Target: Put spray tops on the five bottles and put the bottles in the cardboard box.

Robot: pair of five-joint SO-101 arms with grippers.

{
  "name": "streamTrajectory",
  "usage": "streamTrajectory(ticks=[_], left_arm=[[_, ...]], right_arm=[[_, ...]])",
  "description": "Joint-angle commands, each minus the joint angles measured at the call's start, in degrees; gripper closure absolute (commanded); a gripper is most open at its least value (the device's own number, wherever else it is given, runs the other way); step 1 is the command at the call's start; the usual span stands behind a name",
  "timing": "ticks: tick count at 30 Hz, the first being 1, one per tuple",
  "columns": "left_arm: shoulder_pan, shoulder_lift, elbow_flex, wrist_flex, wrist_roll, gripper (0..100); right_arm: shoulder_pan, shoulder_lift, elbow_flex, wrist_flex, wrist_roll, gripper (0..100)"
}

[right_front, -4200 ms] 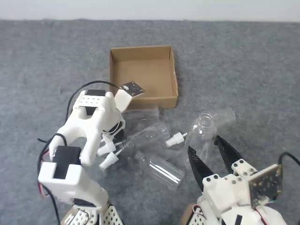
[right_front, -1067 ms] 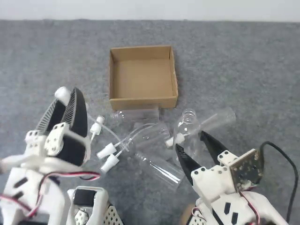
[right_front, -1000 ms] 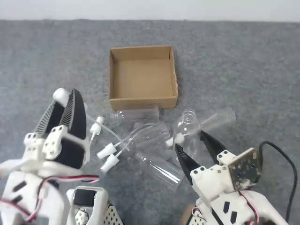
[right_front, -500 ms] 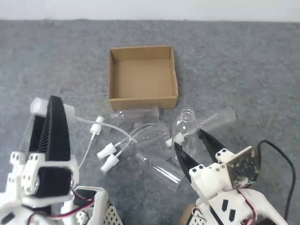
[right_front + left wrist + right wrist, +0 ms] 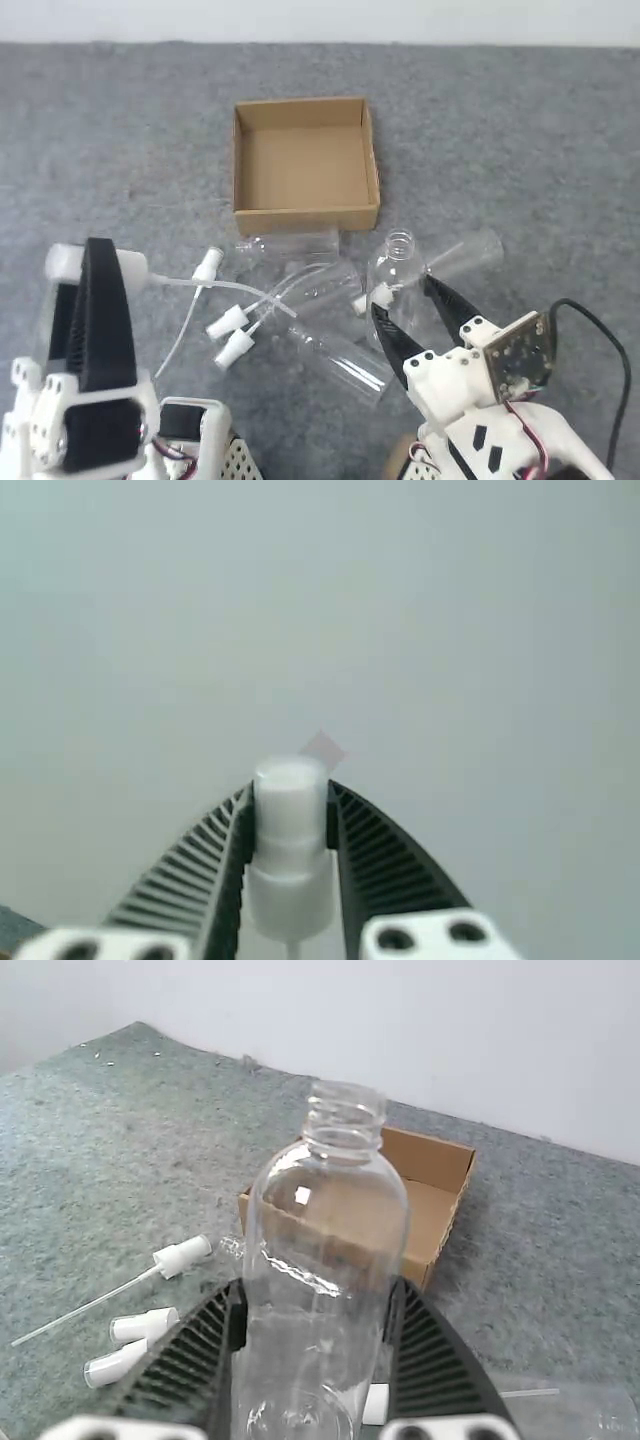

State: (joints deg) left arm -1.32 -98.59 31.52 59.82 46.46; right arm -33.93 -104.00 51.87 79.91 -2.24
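Newly raised off table (image 5: 520, 130), clamping spray top (image 5: 290, 830) in left gripper (image 5: 290, 792); gripping upright bottle (image 5: 325, 1210) in right gripper (image 5: 315, 1300), ready for capping.

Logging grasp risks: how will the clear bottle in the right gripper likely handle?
The bottle looks empty and thin-walled, so it is probably light and may flex under the right gripper. Its smooth round sides could slip or twist between the jaws.

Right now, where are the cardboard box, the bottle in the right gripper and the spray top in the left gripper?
cardboard box (image 5: 305, 216): high view, its front wall.
held bottle (image 5: 325, 1220): right wrist view, its clear body.
held spray top (image 5: 290, 820): left wrist view, its white cap.
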Motion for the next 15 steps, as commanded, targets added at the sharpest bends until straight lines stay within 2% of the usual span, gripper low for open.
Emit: streamTrajectory(ticks=[1, 6, 15], left_arm=[[0.18, 0.09, -0.48, -1.67, 0.70, 99], [0.18, 0.09, -0.66, -2.37, 1.14, 99], [0.18, 0.09, -0.57, -8.26, 4.22, 99]], right_arm=[[-1.01, 0.04, -0.44, -1.63, 1.05, 97.2], [-6.29, 0.04, -0.44, -1.71, 1.05, 97.2], [-6.64, 0.04, -0.44, -1.71, 1.05, 97.2]])
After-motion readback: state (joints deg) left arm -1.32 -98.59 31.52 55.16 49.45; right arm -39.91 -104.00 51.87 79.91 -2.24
